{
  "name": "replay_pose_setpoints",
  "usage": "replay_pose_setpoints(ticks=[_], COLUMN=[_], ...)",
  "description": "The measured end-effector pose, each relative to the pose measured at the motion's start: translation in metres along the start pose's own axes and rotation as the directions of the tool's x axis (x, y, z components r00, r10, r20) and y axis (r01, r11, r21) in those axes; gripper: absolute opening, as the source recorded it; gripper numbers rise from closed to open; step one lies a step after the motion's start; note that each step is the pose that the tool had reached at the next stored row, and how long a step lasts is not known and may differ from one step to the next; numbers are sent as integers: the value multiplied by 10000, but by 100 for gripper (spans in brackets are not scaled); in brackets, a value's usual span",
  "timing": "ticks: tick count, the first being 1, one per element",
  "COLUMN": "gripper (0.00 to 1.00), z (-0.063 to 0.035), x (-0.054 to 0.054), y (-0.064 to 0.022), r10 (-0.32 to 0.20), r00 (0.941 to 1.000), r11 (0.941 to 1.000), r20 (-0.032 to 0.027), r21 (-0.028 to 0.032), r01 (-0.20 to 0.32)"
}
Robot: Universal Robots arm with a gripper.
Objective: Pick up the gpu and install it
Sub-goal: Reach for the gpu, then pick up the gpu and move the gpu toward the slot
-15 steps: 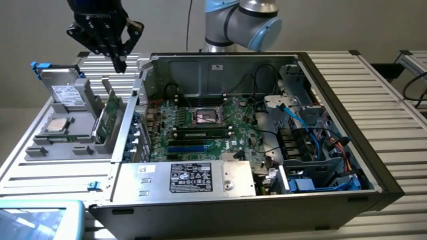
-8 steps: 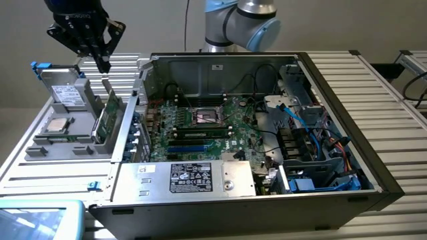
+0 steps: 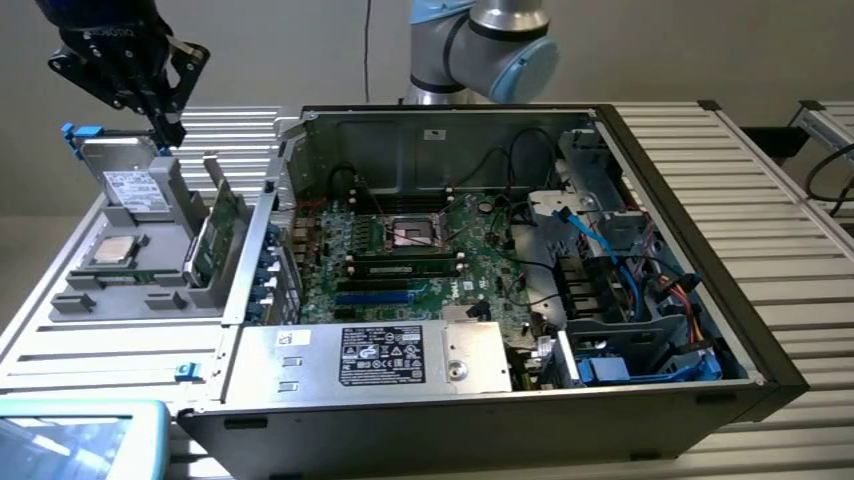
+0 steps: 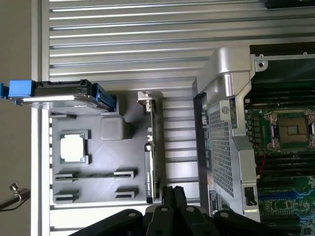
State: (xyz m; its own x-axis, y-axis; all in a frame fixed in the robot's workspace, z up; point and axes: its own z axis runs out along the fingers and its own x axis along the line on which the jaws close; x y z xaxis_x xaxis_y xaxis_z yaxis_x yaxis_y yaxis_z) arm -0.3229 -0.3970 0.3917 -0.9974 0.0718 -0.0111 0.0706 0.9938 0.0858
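The gpu [image 3: 214, 238] is a thin green card standing on edge in a slot of the grey holder [image 3: 134, 285], on the exterior view's left of the open computer case [image 3: 641, 390]. From the wrist it shows edge-on, the gpu [image 4: 152, 157] with its silver bracket at one end. My black gripper [image 3: 167, 135] hangs shut above the back of the holder, near the upright hard drive [image 3: 140, 190], and holds nothing. In the wrist view the gripper [image 4: 171, 191] has its fingertips together, close beside the card's edge.
A processor chip [image 3: 114, 250] lies flat in the holder [image 4: 106, 164], where the hard drive [image 4: 64, 96] and chip [image 4: 74, 147] also sit. The motherboard [image 3: 400, 245] lies exposed with blue slots [image 3: 380, 296]. Case wall [image 4: 224, 123] and cables [image 3: 641, 270] stand close by.
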Motion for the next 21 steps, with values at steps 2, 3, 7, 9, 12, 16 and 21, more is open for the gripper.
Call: replay_pose_setpoints(ticks=[2, 3, 7, 9, 12, 16, 21], gripper=[12, 12, 12, 12, 12, 12, 12], z=[5, 10, 36, 52, 68, 67, 67], x=[68, 92, 126, 127, 128, 128, 128], y=[12, 21, 66, 85, 92, 93, 93], r10=[0, 3, 14, 19, 24, 25, 25], r00=[10000, 10000, 9999, 9997, 9996, 9995, 9995], r11=[10000, 10000, 10000, 10000, 10000, 10000, 10000], r20=[-22, -36, -159, -230, -298, -300, -300], r21=[2, 2, 13, 17, 21, 22, 22], r01=[0, -3, -14, -19, -23, -25, -25])
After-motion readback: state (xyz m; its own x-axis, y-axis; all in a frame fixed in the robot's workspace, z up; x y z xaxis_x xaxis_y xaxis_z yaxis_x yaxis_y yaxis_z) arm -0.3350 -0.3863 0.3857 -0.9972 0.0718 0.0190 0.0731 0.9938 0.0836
